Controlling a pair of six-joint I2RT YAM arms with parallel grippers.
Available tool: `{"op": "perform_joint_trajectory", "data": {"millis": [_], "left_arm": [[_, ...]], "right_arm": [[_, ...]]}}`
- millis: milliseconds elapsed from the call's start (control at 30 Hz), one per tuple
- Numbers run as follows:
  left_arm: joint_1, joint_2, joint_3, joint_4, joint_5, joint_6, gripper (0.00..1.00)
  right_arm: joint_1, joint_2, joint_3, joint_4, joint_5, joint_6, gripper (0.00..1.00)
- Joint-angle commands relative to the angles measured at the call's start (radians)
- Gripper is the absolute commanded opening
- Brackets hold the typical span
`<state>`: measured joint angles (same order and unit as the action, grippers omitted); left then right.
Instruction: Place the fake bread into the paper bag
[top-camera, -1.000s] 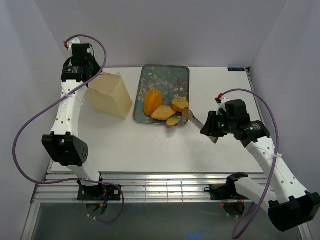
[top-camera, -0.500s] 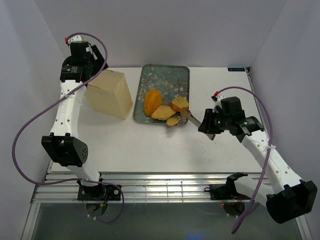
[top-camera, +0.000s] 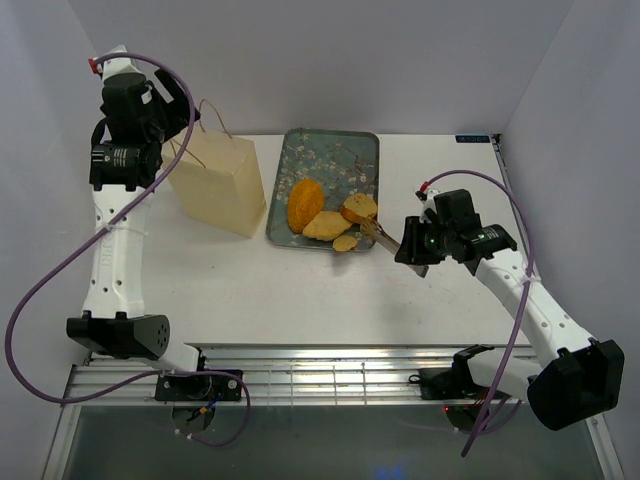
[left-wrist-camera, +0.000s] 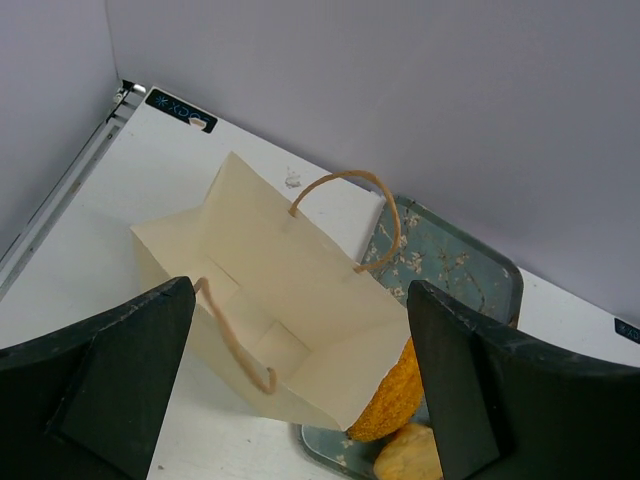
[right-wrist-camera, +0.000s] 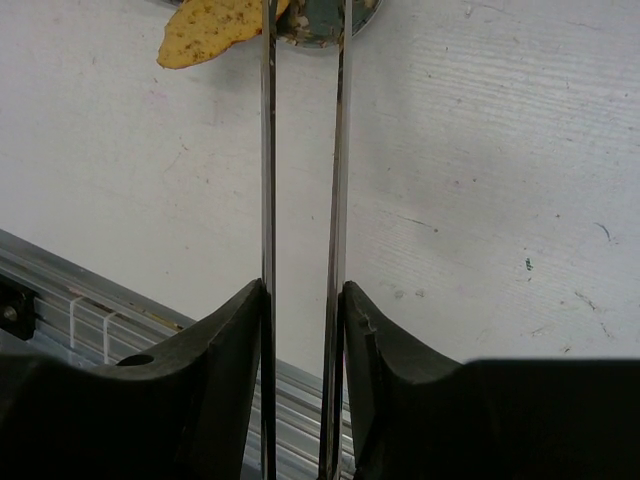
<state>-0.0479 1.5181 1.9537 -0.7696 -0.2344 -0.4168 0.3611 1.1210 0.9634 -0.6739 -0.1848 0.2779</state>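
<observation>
The cream paper bag (top-camera: 215, 185) stands open left of the tray; the left wrist view looks down into its empty inside (left-wrist-camera: 290, 300). My left gripper (top-camera: 165, 120) is open and empty above the bag (left-wrist-camera: 300, 290). The fake bread lies on the tray's near end: orange loaf (top-camera: 304, 203), pale flat slice (top-camera: 327, 225), brown-crusted slice (top-camera: 359, 208), small tan bit (top-camera: 346, 242). My right gripper (top-camera: 415, 250) is shut on metal tongs (top-camera: 385, 237), whose tips reach the tray's near right corner. In the right wrist view (right-wrist-camera: 303, 300) the tan bit (right-wrist-camera: 210, 30) lies left of the blades (right-wrist-camera: 268, 150).
The floral grey-green tray (top-camera: 330, 150) sits at the table's back middle; its far half holds nothing. The bag's cord handles (left-wrist-camera: 345, 215) stick up. Grey walls close in the back and sides. A metal rail (right-wrist-camera: 90, 300) runs along the near table edge.
My left arm has risen and pulled back to the left off the bag; the bag now stands taller with its handles up. My right gripper has edged slightly toward the back with the tongs.
</observation>
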Motion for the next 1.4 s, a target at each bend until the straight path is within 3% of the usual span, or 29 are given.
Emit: {"op": "perform_joint_trajectory", "data": {"millis": [0, 267, 500, 733, 1367], "left_arm": [[0.005, -0.099, -0.037, 0.015, -0.043, -0.008, 0.98], [0.005, -0.171, -0.163, -0.088, -0.008, -0.128, 0.98], [0.006, -0.234, -0.265, -0.096, -0.06, -0.168, 0.98], [0.006, -0.23, -0.271, -0.085, -0.034, -0.172, 0.97], [0.006, -0.288, -0.348, -0.036, 0.029, -0.158, 0.96]], "right_arm": [[-0.001, 0.01, 0.067, 0.05, 0.011, -0.034, 0.41], [-0.001, 0.056, 0.129, 0.027, 0.093, -0.074, 0.42], [0.001, 0.102, 0.173, 0.008, 0.168, -0.109, 0.42], [0.009, 0.102, 0.184, -0.001, 0.061, -0.086, 0.43], [0.009, 0.04, 0.104, 0.007, 0.073, -0.118, 0.49]]}}
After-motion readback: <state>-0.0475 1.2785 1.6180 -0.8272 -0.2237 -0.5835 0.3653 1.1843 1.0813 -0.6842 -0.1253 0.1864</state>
